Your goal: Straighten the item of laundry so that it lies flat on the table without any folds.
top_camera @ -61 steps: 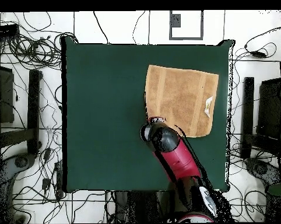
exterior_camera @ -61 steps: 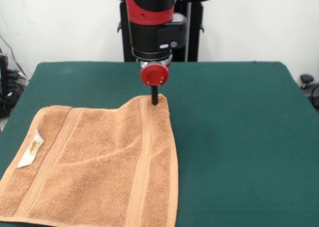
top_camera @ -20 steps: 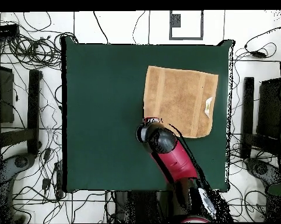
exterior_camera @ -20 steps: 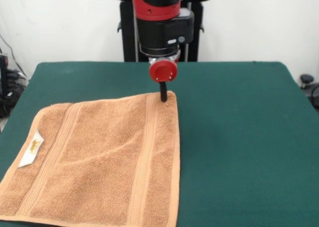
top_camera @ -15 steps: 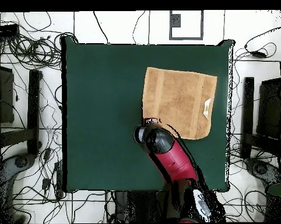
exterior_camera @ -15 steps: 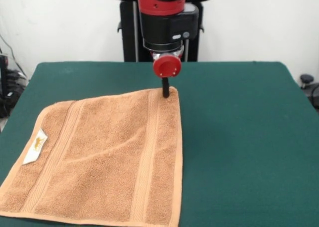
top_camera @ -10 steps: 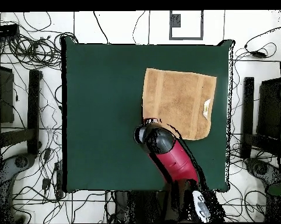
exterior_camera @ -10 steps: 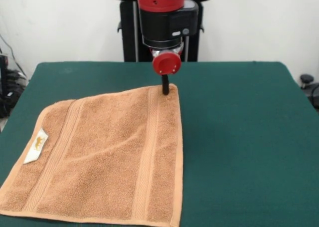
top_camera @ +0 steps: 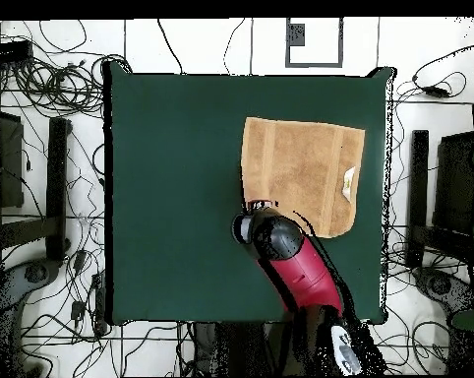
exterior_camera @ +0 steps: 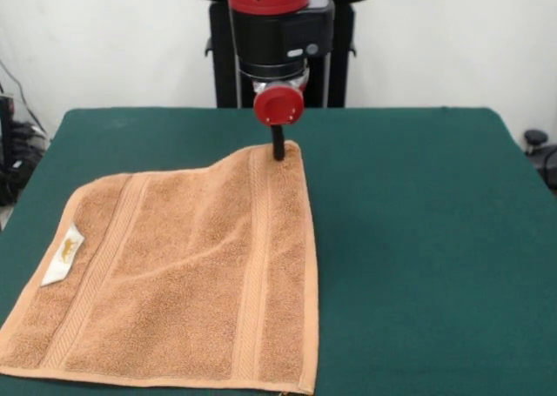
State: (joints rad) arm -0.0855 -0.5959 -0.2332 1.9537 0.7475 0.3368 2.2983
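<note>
Tool (exterior_camera: 278, 152) tips come down black and narrow onto the far corner of the towel (exterior_camera: 187, 274), and they appear pinched together on that corner, which rides slightly raised off the counter (exterior_camera: 418, 239). Compared with half a second ago, the tool has shifted a little toward the picture's left in the front view and drawn the corner with it, so the far edge now rises in a gentle slope to the held corner instead of running straighter. Three seconds ago that corner was curled and the cloth showed a deeper crease; now the surface reads nearly smooth, with only faint ripples near the middle. I judge the straightening almost finished, with the lifted corner the last part not lying flat.

From overhead, the towel (top_camera: 302, 174) lies on the half of the counter (top_camera: 172, 197) toward the picture's right, well inside the edges. It is close to square. Its woven bands run from the far edge to the near edge in the front view, and the white tag (exterior_camera: 62, 255) sits by the left border.
</note>
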